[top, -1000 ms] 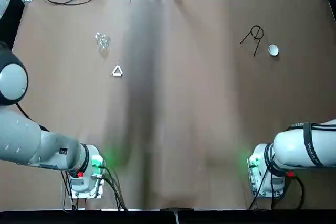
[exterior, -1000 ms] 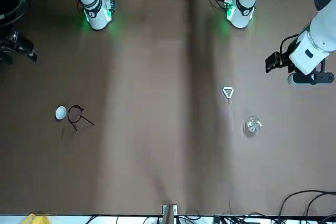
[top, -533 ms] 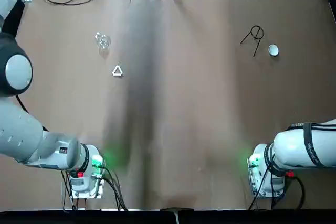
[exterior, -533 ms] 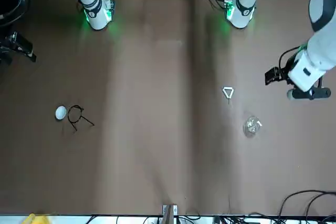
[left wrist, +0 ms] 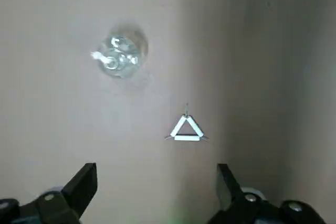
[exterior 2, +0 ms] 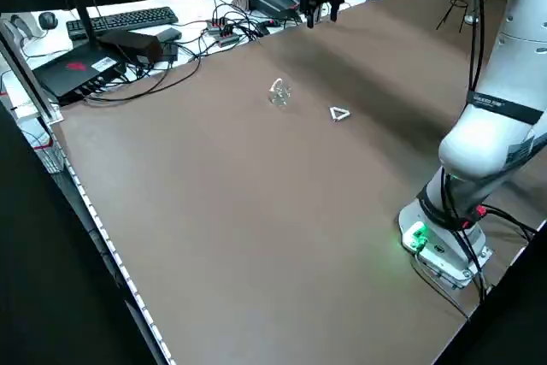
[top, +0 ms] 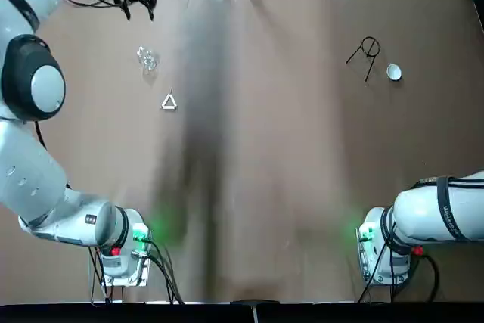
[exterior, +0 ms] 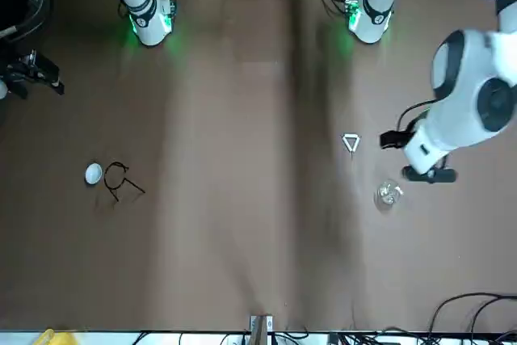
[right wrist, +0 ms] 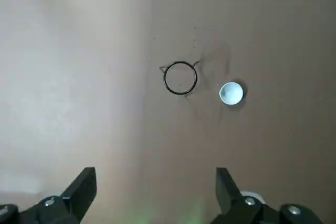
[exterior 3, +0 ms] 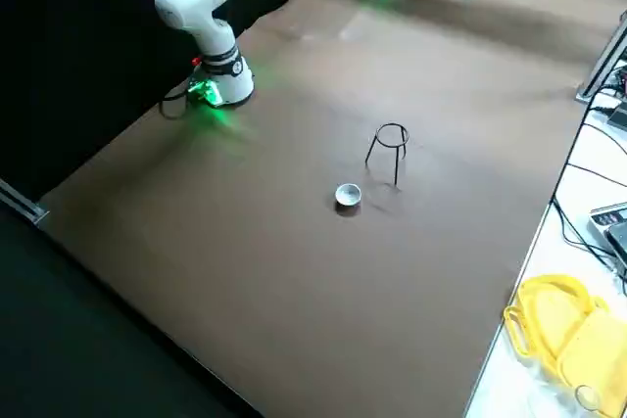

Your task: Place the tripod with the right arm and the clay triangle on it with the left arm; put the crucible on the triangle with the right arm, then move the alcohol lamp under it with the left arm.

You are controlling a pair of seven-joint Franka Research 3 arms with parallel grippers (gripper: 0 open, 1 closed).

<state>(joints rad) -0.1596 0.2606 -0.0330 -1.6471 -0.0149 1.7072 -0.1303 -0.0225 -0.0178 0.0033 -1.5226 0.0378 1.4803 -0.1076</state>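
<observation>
Our left tool (left wrist: pixel 157 182), fingers apart, hangs near the clay triangle (left wrist: pixel 187 139) on the counter (left wrist: pixel 142 177) — if we close off-centre, the thin frame may tip or slip.

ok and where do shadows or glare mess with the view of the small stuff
Top view: a broad dark shadow band runs down the table, just right of the clay triangle; green glow near both arm bases. Left wrist view: bright glints on the alcohol lamp. Right wrist view: pale glare at one side, away from the tripod and crucible.
</observation>
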